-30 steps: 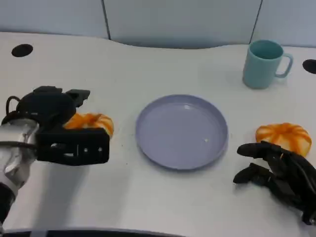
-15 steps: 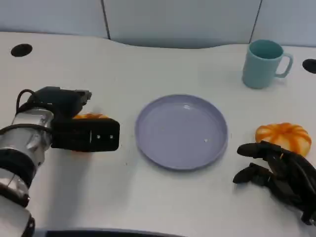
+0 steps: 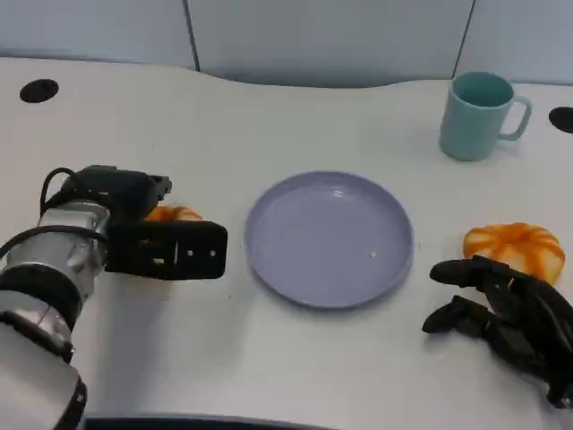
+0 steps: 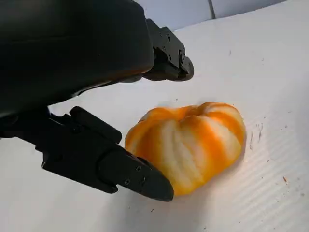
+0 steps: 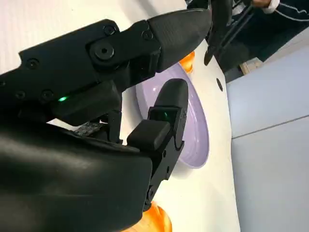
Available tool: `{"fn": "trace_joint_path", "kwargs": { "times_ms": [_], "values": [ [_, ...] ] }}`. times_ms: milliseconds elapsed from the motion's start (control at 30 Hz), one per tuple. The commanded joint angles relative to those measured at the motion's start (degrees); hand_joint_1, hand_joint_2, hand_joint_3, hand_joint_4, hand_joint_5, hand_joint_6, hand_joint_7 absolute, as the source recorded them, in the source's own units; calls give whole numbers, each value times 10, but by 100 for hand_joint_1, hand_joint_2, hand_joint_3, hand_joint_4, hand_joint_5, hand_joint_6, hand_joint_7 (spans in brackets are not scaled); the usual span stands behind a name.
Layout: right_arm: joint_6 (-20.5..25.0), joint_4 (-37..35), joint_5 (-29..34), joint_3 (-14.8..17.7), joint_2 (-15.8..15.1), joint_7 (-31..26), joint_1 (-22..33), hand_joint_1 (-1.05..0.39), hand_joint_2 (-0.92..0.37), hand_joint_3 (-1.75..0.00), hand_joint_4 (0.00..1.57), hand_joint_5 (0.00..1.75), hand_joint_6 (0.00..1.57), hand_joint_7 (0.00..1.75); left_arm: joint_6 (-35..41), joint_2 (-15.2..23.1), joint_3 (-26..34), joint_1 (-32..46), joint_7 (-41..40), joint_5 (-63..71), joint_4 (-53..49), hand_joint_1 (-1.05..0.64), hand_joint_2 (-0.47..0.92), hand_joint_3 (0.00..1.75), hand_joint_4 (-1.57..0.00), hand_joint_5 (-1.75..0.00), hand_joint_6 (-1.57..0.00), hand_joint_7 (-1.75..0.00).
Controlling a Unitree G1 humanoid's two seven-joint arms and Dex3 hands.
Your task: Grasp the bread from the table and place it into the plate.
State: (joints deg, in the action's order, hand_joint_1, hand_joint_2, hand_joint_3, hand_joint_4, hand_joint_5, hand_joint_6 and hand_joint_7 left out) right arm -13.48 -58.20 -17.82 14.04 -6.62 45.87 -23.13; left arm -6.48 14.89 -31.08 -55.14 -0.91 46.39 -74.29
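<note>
The bread (image 3: 175, 214), an orange-and-white striped bun, lies on the white table (image 3: 295, 125) just left of the plate (image 3: 329, 238), mostly hidden in the head view behind the left hand (image 3: 166, 248). In the left wrist view the bun (image 4: 189, 145) sits flat on the tabletop w/ one finger (image 4: 135, 175) touching its near edge and another finger (image 4: 169, 58) hovering apart on the far side. So fingers are spread around it, not closed; it isn't gripped.

The plate is lavender, round, nothing in it, about mid-table. Between bun and plate rim there's only a narrow strip of bare table; the left hand's black block sits right over that gap.

A second, similar bun (image 3: 515, 247) lies right of the plate, close to the right hand (image 3: 501, 313). That hand rests low at the table's near edge, fingers loosely apart, holding nothing.

Far right at the back stands a teal mug (image 3: 478, 116), handle to the right, well apart from the plate. Dark round holes (image 3: 39, 90) at both table edges.
</note>
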Motion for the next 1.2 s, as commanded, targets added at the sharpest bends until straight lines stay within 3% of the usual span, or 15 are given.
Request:
{"fn": "trace_joint_path", "kwargs": {
  "times_ms": [33,367,767,967,1200],
  "values": [
    [6,-4,5,-2,-2,-8,18,-40,-92,-10,62,116,76,67,7,-5,-8,-12,5,-6,-12,-51,69,0,-1,-33,-29,-2],
    [12,2,1,-2,0,-8,22,-37,-92,-10,62,113,76,67,31,-23,-20,-8,6,-10,-32,-48,67,0,-3,-40,-33,-2],
    [10,21,-3,-4,-3,5,37,-40,-92,-12,63,113,76,66,59,-39,-7,2,22,-35,-42,-38,68,0,-8,-26,-34,0],
    [19,31,-3,-6,-3,-1,42,-40,-92,-10,62,112,76,65,48,-43,-10,20,-11,-37,-42,-34,70,2,-21,-19,-37,-1],
    [27,40,-5,-6,-2,-4,48,-40,-92,-12,61,110,75,65,41,-43,-26,26,-34,-27,-43,-20,81,4,-52,-33,-54,-5]
  ]
}}
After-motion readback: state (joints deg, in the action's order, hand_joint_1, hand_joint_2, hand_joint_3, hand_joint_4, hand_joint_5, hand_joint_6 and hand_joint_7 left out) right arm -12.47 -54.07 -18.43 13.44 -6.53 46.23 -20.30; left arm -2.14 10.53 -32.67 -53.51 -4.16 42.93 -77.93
